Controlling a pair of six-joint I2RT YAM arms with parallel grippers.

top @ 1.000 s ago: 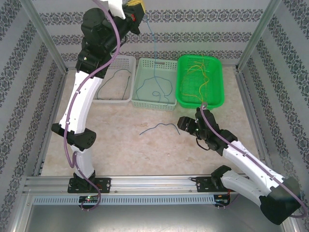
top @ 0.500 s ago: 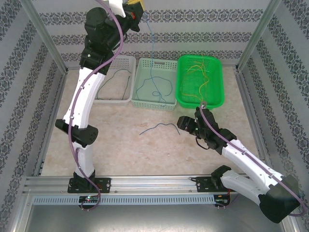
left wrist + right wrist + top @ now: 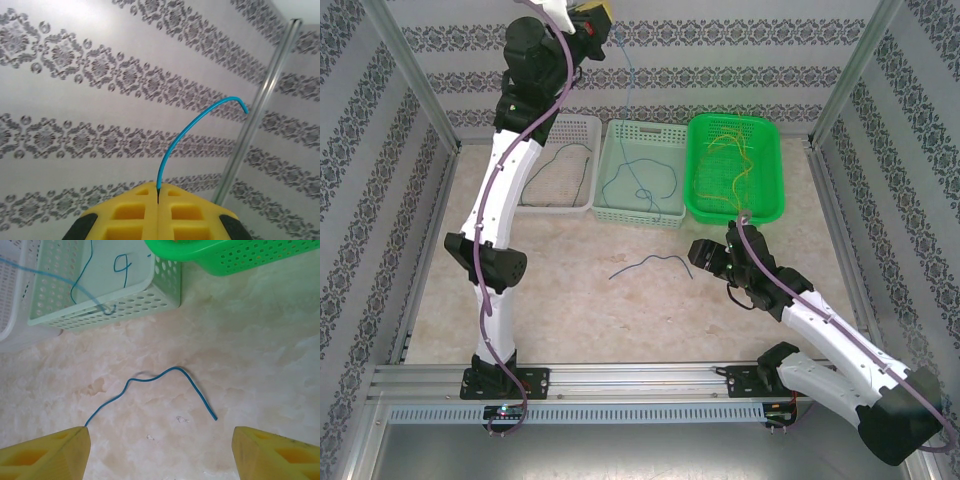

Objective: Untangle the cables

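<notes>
Baskets: white basket [image 3: 555,207], pale-green basket [image 3: 640,217] and green basket [image 3: 778,190] on the far side, apparently one per colour.
Left claw [image 3: 158,192]: clenched on the long blue cable [image 3: 185,130], held high so its tail hangs into the pale-green basket.
Right claw [image 3: 160,440]: spread, empty, poised over the short blue cable [image 3: 165,377] on the table [image 3: 570,300].
Yellow cables [image 3: 735,165]: in the green basket.
Change: my left arm stands straighter; right claw unmoved.

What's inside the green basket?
Thin yellow cables lie loosely tangled on the floor of the green basket. Whatever sits under the tangle can't be made out.
</notes>
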